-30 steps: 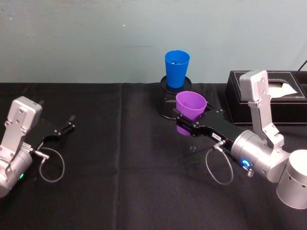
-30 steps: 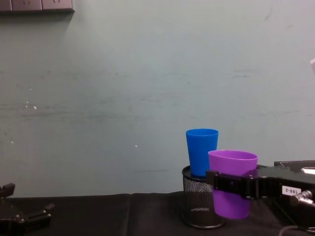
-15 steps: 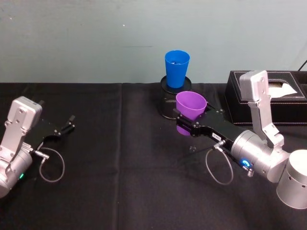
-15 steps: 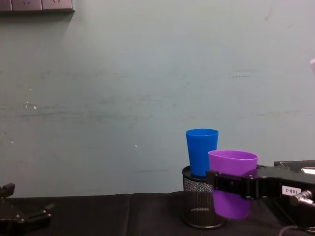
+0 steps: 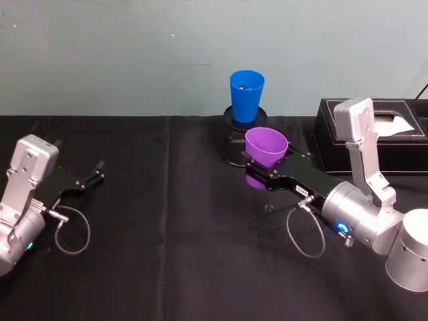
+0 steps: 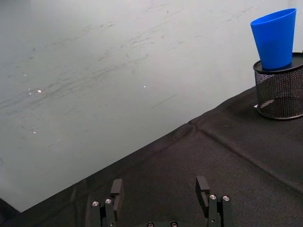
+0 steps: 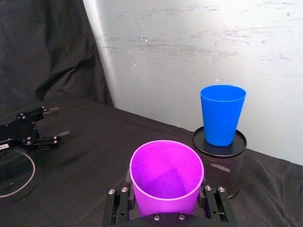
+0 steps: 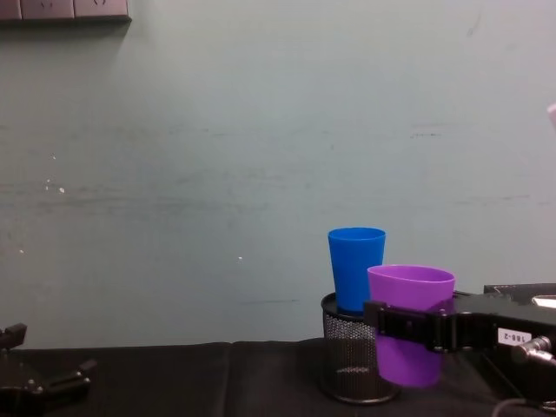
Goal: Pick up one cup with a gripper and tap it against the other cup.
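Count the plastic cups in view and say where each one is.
2. The blue cup stands on the black mesh holder. The purple cup is gripped upright in the right claw, just in front of that holder. None seems hidden.

A pale grey-green wall (image 5: 100, 53), scuffed and flecked with small white marks, rises behind the counter (image 5: 167, 267). A wrinkled black cloth (image 5: 134, 167) covers the counter completely. Grey plates (image 8: 65, 9) sit high on the wall, left.
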Controlling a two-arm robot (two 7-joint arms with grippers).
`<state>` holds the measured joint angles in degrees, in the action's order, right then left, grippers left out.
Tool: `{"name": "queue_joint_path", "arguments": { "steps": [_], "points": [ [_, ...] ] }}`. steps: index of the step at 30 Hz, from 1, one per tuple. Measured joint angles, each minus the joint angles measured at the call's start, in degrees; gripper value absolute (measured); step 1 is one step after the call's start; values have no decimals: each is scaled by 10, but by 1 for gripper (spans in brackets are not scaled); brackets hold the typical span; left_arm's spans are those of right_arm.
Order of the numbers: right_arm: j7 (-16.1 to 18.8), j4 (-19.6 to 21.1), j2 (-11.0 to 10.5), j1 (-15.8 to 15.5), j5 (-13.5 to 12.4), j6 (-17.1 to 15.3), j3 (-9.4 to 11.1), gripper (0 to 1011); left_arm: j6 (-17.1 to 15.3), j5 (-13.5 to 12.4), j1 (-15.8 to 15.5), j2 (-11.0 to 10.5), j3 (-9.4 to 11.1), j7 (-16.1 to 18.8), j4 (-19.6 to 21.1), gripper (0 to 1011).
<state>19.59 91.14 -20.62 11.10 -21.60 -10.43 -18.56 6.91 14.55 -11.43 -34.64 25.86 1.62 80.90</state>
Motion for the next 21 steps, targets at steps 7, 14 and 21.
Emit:
{"name": "queue_joint_path", "arguments": {
  "steps": [7,14,21],
  "points": [
    [0,0,0,0,0,0,0,716,0,0,0,0,0,0,0,1000],
    [0,0,0,0,0,0,0,716,0,0,0,0,0,0,0,1000],
    [0,0,0,0,0,0,0,716,0,0,0,0,0,0,0,1000]
  ]
}}
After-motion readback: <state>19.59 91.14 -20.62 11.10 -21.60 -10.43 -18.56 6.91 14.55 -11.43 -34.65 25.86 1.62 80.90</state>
